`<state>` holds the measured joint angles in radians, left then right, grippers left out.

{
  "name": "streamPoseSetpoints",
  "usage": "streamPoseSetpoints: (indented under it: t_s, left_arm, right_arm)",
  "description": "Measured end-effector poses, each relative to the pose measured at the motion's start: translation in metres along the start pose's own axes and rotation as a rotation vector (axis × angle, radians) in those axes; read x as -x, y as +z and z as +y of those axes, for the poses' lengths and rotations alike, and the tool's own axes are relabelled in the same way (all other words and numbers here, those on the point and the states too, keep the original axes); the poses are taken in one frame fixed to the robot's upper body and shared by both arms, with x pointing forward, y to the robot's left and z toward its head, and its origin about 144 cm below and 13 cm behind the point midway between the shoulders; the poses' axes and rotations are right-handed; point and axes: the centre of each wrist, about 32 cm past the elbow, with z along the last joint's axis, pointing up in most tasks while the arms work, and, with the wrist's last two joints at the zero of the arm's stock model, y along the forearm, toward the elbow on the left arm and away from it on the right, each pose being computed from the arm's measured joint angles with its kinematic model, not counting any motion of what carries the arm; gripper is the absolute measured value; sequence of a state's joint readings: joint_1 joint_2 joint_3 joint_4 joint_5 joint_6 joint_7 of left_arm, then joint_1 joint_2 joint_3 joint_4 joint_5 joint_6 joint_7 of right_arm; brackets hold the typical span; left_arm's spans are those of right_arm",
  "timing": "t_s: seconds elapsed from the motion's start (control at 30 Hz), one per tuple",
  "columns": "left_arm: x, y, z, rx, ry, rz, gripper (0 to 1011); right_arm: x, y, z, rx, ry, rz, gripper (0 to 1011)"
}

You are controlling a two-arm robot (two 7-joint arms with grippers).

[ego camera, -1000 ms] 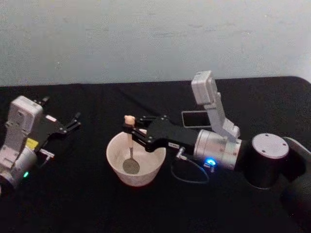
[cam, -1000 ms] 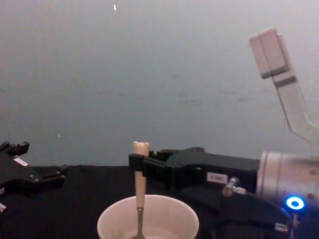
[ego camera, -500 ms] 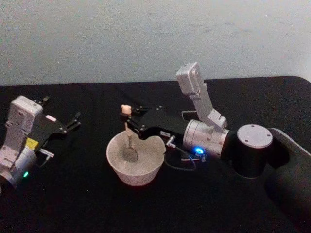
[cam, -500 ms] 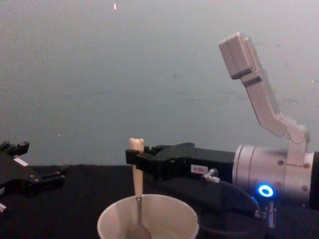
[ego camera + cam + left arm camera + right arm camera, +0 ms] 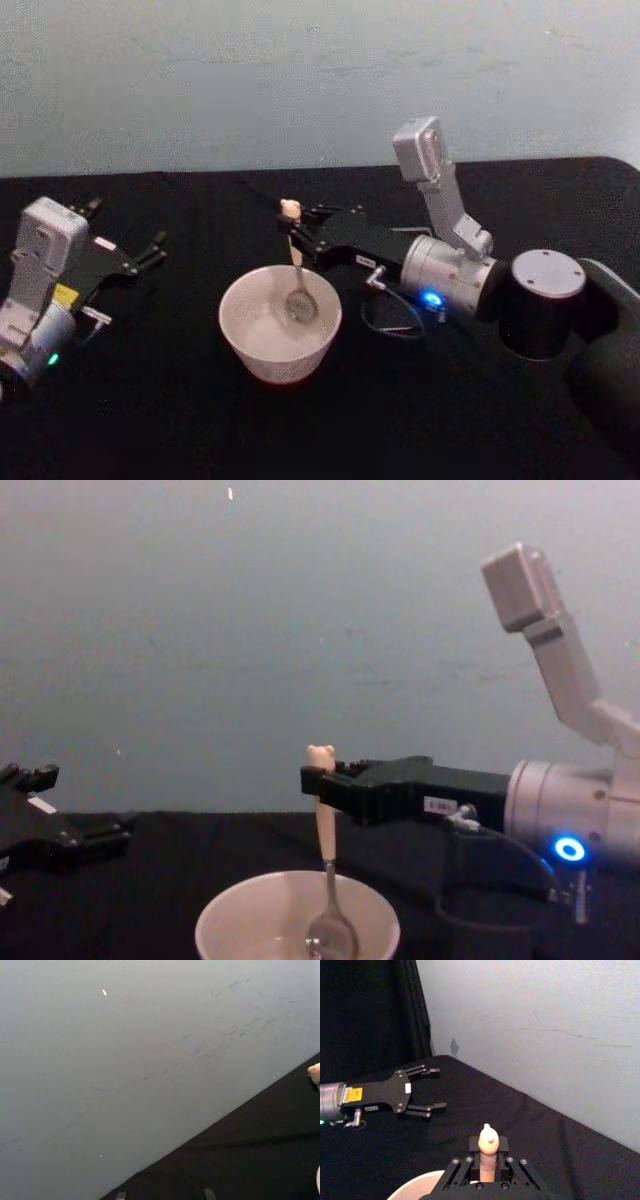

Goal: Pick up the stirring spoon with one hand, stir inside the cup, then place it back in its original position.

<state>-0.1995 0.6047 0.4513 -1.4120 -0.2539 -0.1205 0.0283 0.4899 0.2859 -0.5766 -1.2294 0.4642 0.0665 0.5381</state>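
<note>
- Idling near the table's (image 5: 150, 400) left edge: the left gripper (image 5: 155, 250), black fingers spread apart with nothing between them, well apart from the cup.
- Cup (image 5: 262, 352) stands around the middle of the table, a bit toward the front edge. It is wide, round and cream, with a smooth thin rim and walls tapering to a narrower base. Matte look, probably ceramic or hard plastic. The table is covered in flat black cloth.
- Spoon (image 5: 297, 268) is close to upright in the cup. Its shiny round metal bowl is down inside, on the cup's right-rear side near the inner wall. Can't tell if it touches the bottom. Thin dark neck, beige handle, small bear head poking above the grip.
- Right gripper (image 5: 297, 232) reaches in level from the right, over the cup's rear-right rim. Its fingers are clamped on the beige handle just under the bear head.
- Step in hand, my read: stirring. To do it well:
  - Make small circles, with the metal bowl low and clear of the wall.
  - Hold the handle vertical and don't push on the rim; the cup looks light and could slide or tip on the cloth.
  - The grip is high on a slim smooth handle, so the spoon may pivot if the bowl drags.
</note>
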Motion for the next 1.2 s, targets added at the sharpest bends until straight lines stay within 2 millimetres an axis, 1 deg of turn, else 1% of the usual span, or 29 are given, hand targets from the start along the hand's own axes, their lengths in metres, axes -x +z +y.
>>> streamPoseSetpoints:
  t_s: [0.17,0.4,0.6,0.9,1.2]
  left_arm:
    - [0.0,0.0,0.0,0.0,0.0,0.0,1001]
    - [0.0,0.0,0.0,0.0,0.0,0.0,1001]
    - [0.0,0.0,0.0,0.0,0.0,0.0,1001]
    - [0.0,0.0,0.0,0.0,0.0,0.0,1002]
    - [0.0,0.0,0.0,0.0,0.0,0.0,1001]
  right_arm:
    - [0.002,0.0,-0.009,0.004,0.007,-0.007,197]
    - [0.01,0.002,-0.023,0.009,0.032,-0.016,195]
    - [0.018,0.001,-0.027,0.012,0.062,-0.006,197]
    - [0.026,0.0,-0.02,0.013,0.097,0.013,197]
    - [0.028,0.001,-0.001,0.011,0.116,0.024,197]
